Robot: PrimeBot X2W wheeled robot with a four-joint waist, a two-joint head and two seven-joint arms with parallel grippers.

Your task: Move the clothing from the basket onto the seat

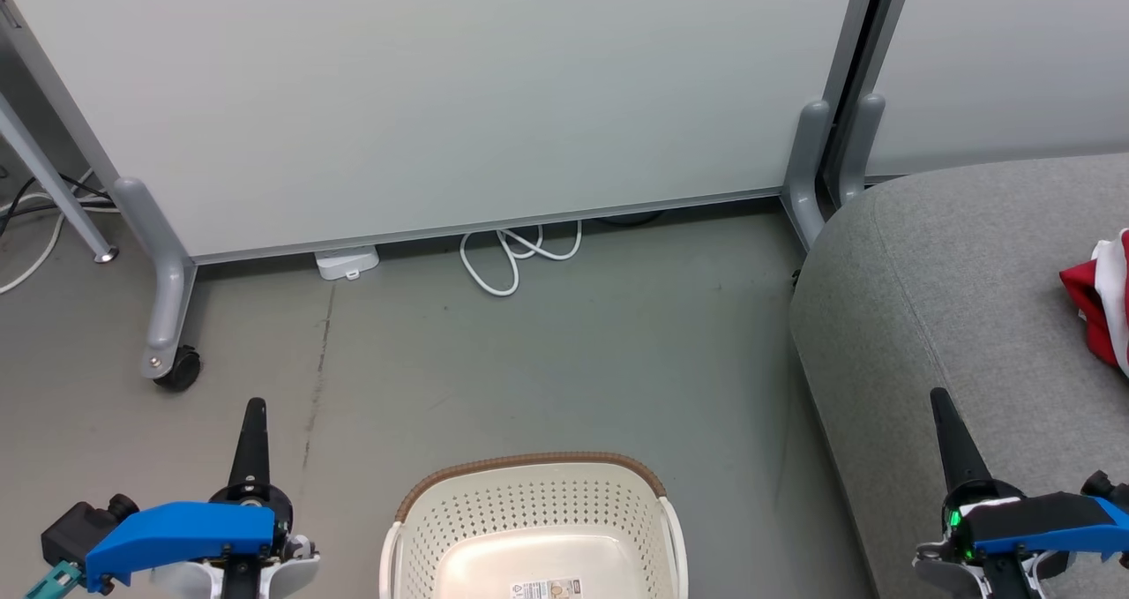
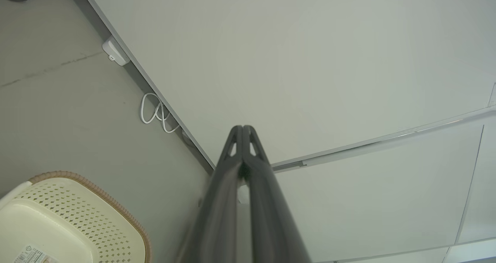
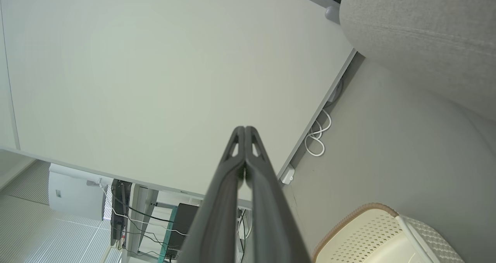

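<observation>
One grey seat [image 1: 953, 317] rises just right of the basket [image 1: 529, 463], whose cream bottom lies bare around a paper label [image 1: 547, 588]. Red-and-white clothing [image 1: 1098, 303] lies bunched on the seat, well to the right of the basket and beyond the right gripper [image 1: 940, 394], apart from it. The left gripper [image 1: 256, 403] hovers left of the basket. Both pairs of jaws are pressed closed, holding nothing.

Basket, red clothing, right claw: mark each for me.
basket [image 1: 529, 460], head view, on the far side of its brown rim.
clothing [image 1: 1080, 286], head view, on the red fabric beside its white trim.
right claw [image 3: 245, 130], right wrist view, at the shut fingertips.
</observation>
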